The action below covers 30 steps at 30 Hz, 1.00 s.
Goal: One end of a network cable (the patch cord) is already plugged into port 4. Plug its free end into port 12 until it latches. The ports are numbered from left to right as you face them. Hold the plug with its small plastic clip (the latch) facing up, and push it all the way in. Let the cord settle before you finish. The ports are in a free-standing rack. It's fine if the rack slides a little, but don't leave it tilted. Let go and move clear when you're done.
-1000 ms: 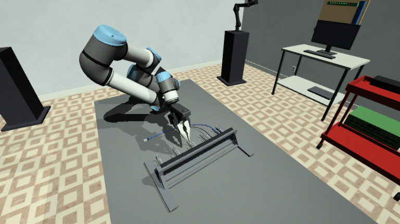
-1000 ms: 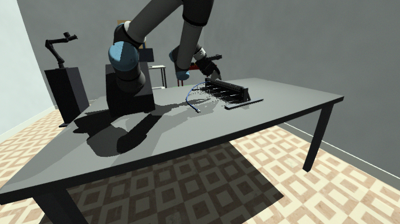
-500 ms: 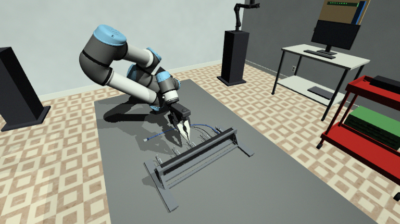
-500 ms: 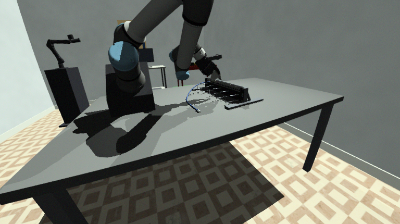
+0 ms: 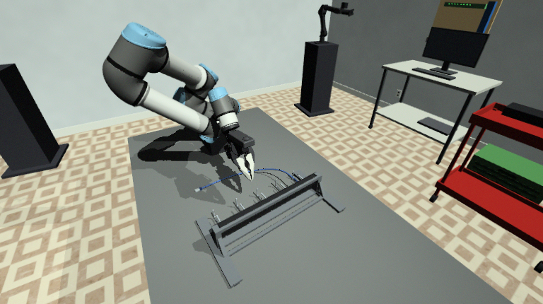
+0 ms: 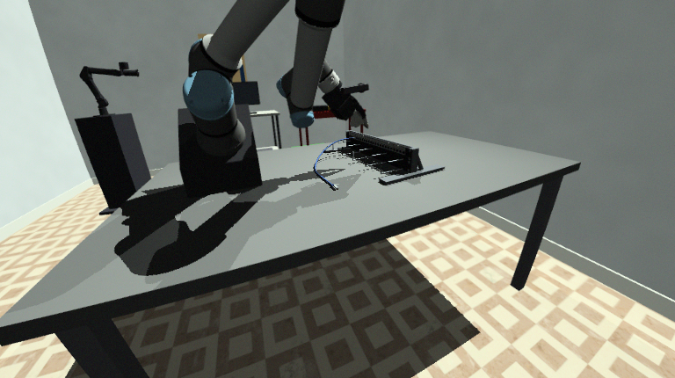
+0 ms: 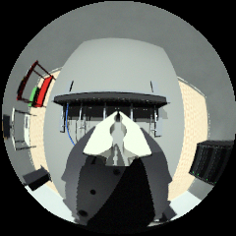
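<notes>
My gripper is shut and empty, its pale jaws pointing down above the table, close to the rack. The rack stands upright on its two feet. The blue cord runs from the rack's left end in the wrist view and curves over the table. Its free plug lies on the table, away from the gripper; in the wrist view it is hidden. The latch's direction and port numbers are too small to tell.
Several thin metal prongs stick out from the rack on the cord's side, below the jaws. The rack's long foot extends across the table. A red cart, a desk and a dark pedestal stand beyond the table.
</notes>
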Tool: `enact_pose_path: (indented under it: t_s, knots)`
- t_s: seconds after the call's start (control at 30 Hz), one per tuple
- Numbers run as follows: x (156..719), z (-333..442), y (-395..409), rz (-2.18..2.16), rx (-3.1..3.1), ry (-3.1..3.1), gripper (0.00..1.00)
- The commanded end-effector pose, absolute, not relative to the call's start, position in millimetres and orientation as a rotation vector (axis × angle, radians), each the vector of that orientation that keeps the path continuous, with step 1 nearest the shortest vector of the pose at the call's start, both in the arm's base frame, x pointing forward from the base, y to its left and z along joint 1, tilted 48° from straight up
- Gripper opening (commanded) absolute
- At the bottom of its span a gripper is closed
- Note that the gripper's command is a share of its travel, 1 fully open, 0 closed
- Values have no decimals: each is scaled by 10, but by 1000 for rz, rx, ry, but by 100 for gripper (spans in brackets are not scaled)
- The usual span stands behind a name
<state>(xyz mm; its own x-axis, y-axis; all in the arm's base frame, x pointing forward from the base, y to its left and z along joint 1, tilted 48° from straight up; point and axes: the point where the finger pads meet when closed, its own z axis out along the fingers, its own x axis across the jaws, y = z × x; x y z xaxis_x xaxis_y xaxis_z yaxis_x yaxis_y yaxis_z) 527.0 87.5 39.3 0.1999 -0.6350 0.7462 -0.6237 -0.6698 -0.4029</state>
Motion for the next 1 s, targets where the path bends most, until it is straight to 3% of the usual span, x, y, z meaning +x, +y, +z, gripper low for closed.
enact_pose_path:
  t_s: [0.0,0.47,0.97]
  knots:
    - [5107,514,963,-1516,-2425,1273,0]
    - [4612,862,1215,-1516,-2425,1273,0]
    - [4527,923,1258,-1516,-2425,1273,0]
